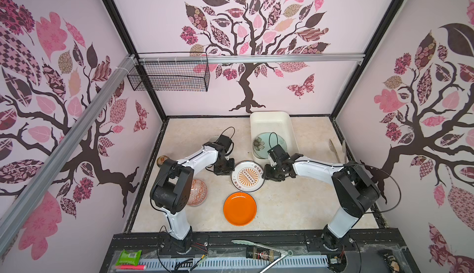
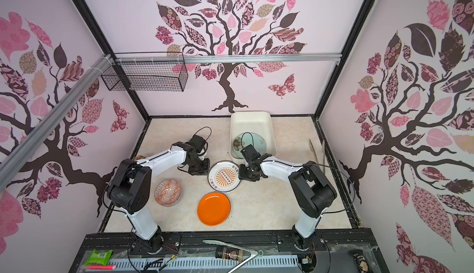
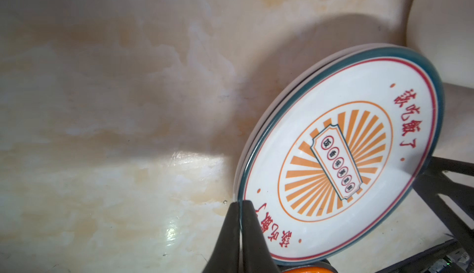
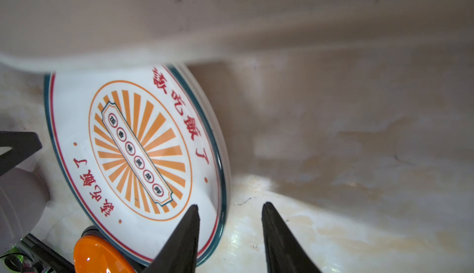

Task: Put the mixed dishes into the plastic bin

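The tabletop (image 3: 102,169) is smooth and polished, a cream stone look with beige veining, and it catches bright glare. The sunburst plate (image 3: 333,156) is glossy glazed white ceramic with a printed pattern. The orange plate (image 1: 239,209) is smooth and shiny. The bin (image 1: 269,123) is matt cream plastic. The basket (image 1: 169,78) is thin black metal wire. The long utensils (image 1: 333,146) look like pale bare wood.

Red-patterned bowl (image 1: 200,192) half behind left arm (image 1: 171,189)

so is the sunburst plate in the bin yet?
Out. The plate is beside the bin, left gripper pinching its rim.
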Controlling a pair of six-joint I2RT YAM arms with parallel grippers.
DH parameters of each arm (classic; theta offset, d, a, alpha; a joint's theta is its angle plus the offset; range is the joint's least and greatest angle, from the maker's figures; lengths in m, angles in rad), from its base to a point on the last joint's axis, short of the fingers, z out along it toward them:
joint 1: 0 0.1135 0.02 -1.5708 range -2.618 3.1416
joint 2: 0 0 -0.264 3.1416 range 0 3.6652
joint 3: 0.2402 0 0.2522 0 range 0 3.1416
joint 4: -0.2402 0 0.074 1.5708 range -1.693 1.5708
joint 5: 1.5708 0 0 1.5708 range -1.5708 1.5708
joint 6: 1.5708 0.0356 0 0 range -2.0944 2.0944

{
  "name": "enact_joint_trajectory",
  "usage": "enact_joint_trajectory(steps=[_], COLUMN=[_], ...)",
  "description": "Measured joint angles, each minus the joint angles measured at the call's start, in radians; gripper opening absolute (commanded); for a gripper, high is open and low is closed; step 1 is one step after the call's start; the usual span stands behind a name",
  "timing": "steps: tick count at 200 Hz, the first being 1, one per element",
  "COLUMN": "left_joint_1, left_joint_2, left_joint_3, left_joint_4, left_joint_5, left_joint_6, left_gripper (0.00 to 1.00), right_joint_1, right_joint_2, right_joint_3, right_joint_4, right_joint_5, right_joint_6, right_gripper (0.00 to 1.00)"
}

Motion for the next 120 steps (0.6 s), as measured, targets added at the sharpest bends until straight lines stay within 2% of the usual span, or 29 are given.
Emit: enact_joint_trajectory(steps=[44, 120], left_joint_1=[-0.009, -0.024], left_joint_2=[0.033, 0.069], left_joint_3=[0.0, 0.007], left_joint_4=[0.024, 0.05], left_joint_5=[0.023, 0.068], left_joint_6=[-0.013, -0.014], left_gripper=[0.03, 0.02], right_joint_1=[0.0, 0.0], right_joint_2=[0.0, 0.0], right_joint_3=[-0.007, -0.01], right_joint_4=[0.01, 0.013], right_joint_5=[-0.005, -0.005], right_joint_6=[0.0, 0.0], right_gripper=[0.43, 0.44])
